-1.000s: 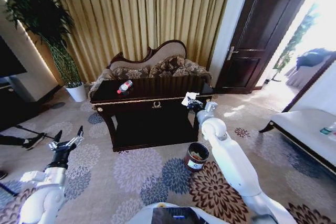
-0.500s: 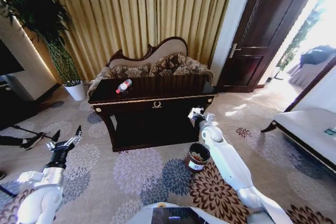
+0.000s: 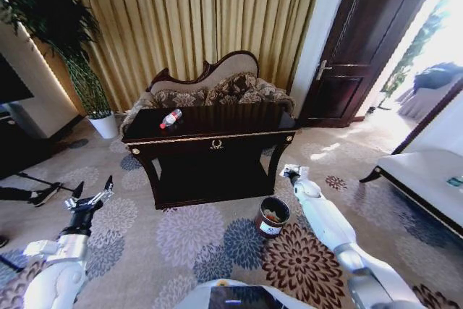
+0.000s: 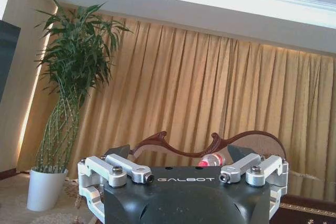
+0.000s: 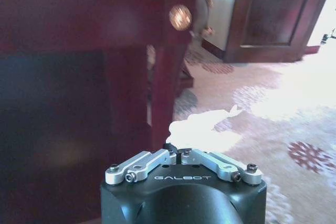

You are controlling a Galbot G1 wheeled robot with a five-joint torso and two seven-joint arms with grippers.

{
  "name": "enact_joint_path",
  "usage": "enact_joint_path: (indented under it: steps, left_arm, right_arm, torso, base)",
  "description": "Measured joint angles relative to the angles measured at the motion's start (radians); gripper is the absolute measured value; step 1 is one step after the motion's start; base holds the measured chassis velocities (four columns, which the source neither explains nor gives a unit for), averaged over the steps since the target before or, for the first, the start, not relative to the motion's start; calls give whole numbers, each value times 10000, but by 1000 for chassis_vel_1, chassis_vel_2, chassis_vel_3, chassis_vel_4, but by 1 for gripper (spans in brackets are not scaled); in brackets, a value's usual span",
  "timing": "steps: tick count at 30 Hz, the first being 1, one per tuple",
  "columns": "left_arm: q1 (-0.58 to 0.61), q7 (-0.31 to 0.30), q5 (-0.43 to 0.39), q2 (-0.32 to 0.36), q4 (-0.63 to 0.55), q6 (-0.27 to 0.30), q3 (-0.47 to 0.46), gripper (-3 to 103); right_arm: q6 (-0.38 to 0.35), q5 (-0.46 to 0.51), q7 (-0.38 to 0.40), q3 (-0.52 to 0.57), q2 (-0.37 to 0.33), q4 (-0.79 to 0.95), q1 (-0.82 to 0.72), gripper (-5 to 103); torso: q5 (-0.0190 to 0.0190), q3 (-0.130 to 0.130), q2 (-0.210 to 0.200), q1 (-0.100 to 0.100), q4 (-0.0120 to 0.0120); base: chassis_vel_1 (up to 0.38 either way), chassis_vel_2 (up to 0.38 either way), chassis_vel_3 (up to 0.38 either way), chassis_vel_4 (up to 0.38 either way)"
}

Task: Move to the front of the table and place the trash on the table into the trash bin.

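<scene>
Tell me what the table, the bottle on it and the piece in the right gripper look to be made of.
The table: probably wood, dark brown with a glossy varnish that mirrors light, plus gold trim.
The bottle: looks like clear plastic, see-through body, red cap and label.
The right gripper is shut on the crumpled paper: white, matte, irregular creased outline, likely paper or tissue.

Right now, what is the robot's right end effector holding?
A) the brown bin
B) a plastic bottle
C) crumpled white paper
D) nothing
C: the right end effector is shut on the crumpled white paper, beside the table leg; the bottle lies on the tabletop.
</scene>
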Motion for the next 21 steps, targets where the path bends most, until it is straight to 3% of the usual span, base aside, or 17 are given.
enact_joint_path:
  steps: [7, 21]
  left_arm:
    - [-3, 76, -66, 60, 129, -117, -51, 100]
    - [70, 108, -31, 39, 130, -145, -162, 100]
  right_arm:
    - [605, -1103, -60, 196, 406, -1558, -188, 0]
    - [975, -1609, 277, 25, 1550, -3141, 183, 0]
  torso:
    - [-2, -1, 1, 0, -3]
    - [-2, 0, 1, 0, -1]
  base:
    - [0, 0, 0, 0]
    - [0, 0, 0, 0]
